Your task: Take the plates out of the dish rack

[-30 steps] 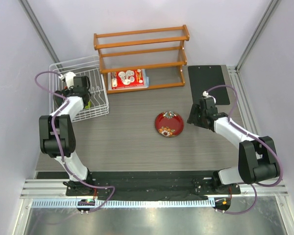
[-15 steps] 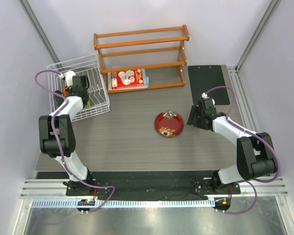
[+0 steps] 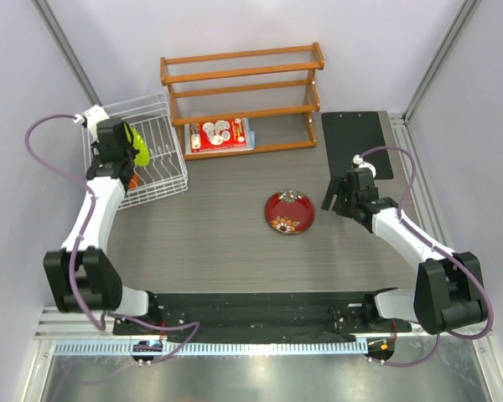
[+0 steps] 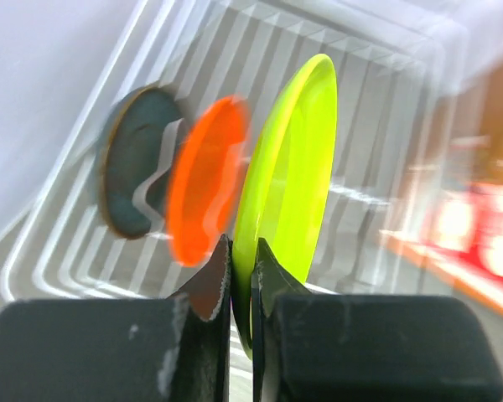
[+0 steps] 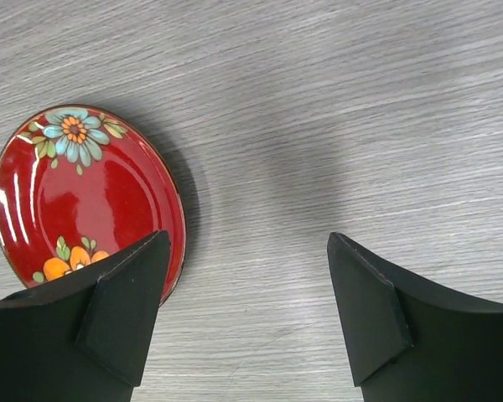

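Grey table held one dish rack and four plates in sight. One red plate lay flat mid-table. An orange plate and a blue-grey plate stood in the rack. The left tool clenched one green plate by its rim over the rack. The right tool hung released just beside the red plate.
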You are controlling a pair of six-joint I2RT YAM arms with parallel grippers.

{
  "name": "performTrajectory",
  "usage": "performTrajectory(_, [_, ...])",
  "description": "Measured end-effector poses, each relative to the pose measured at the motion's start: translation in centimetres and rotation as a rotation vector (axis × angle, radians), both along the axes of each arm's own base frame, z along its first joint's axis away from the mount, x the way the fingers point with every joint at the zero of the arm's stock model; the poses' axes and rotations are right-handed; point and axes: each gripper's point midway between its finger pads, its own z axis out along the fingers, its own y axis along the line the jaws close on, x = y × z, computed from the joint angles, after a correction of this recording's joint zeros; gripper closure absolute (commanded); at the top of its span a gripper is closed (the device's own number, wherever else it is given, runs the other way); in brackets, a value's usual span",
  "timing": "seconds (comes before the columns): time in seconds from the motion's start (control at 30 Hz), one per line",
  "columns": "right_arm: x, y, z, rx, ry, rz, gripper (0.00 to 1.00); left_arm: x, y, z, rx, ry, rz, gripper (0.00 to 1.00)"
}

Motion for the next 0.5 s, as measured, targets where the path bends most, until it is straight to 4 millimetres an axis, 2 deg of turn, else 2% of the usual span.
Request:
performTrajectory(0.07, [0.0,0.0,0.3,0.000,-0.008,0.004,0.18,-0.3,-1.5,2.8,-0.049,-0.083,-0.057,1.00])
performTrajectory(0.13, [0.0,0.4,0.7,0.013,-0.013,0.023,0.18,-0.7,-3.8,5.3,-0.125,-0.168,-0.150,1.00])
performTrajectory(0.23, [0.3,1.8,1.8,0.071,-0.032,0.080,0.18,-1.6,-7.3,7.3,-0.254,-0.276,-0.287,1.00])
performTrajectory(0.33, [1.2,4.0,3.8,0.162,-0.084,0.145,0.17,-2.4,-11.1,6.4,-0.396,-0.310,-0.426,1.00])
performTrajectory(0.5, [2.4,8.3,7.7,0.319,-0.190,0.261,0.17,-4.1,-18.8,0.0,-0.613,-0.181,-0.613,1.00])
